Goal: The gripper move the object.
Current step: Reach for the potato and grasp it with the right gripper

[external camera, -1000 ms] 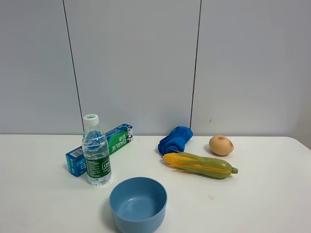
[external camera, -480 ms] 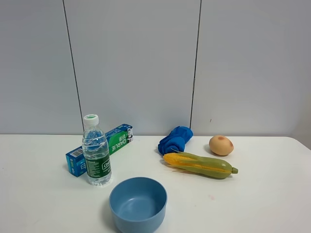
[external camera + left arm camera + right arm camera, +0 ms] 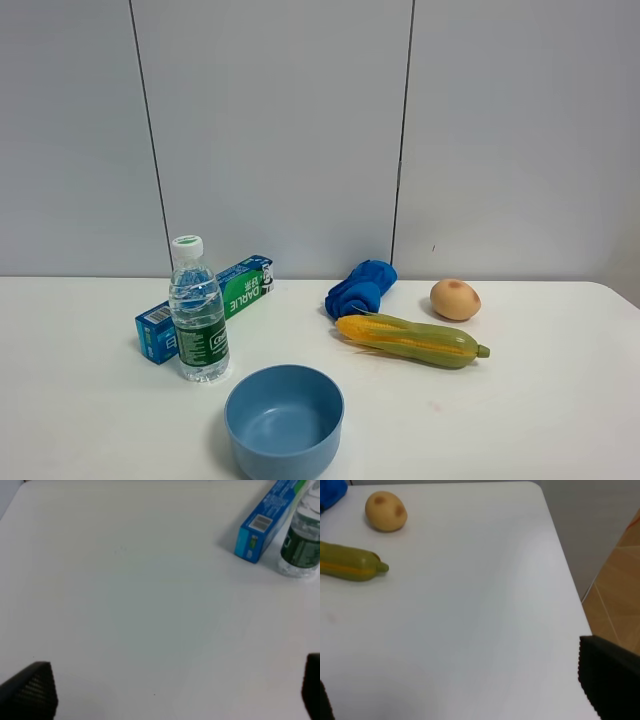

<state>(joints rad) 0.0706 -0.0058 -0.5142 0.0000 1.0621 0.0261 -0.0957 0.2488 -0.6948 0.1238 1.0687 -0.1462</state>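
Note:
On the white table (image 3: 540, 400) stand a water bottle (image 3: 198, 312), a blue-green toothpaste box (image 3: 210, 305), a blue bowl (image 3: 284, 420), a crumpled blue cloth (image 3: 360, 287), a corn cob in its green husk (image 3: 410, 340) and a potato (image 3: 455, 299). Neither gripper shows in the exterior view. My left gripper (image 3: 167, 692) is open and empty over bare table, with the box (image 3: 267, 522) and the bottle (image 3: 302, 540) well ahead of it. My right gripper (image 3: 465, 695) is open and empty near the table's right edge, far from the corn (image 3: 350, 566) and the potato (image 3: 386, 511).
The table's right edge (image 3: 565, 575) drops to a wooden floor (image 3: 620, 595). A grey panelled wall (image 3: 300, 130) stands behind the table. The bowl sits at the front centre, close to the bottle.

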